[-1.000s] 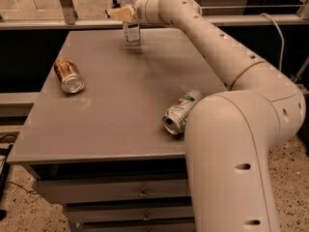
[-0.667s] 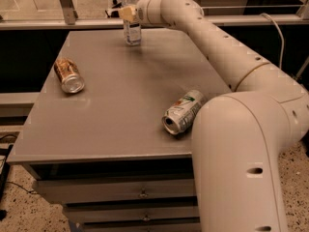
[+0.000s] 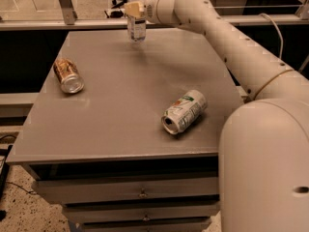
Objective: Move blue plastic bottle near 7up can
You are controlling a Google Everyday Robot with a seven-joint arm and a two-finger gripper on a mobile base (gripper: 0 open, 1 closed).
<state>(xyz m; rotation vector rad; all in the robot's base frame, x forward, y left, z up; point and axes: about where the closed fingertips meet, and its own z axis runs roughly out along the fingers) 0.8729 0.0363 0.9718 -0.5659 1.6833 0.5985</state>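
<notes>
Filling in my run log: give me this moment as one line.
gripper: at blue plastic bottle, far edge of table | bottle: upright | 7up can: on side, far from bottle | goal: unmet

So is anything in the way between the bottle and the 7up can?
Nothing visible. Only bare table lies between the blue plastic bottle and the 7up can. The brown can lies well off that path. The gripper is at the bottle.

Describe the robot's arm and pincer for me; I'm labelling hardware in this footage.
The arm is smooth cream-white, made of thick rounded tubular segments with small dark dots along its side; a thin pale cable arcs beside it. The pincer, a pale yellowish tip, is at the flat grey table's far edge.
</notes>
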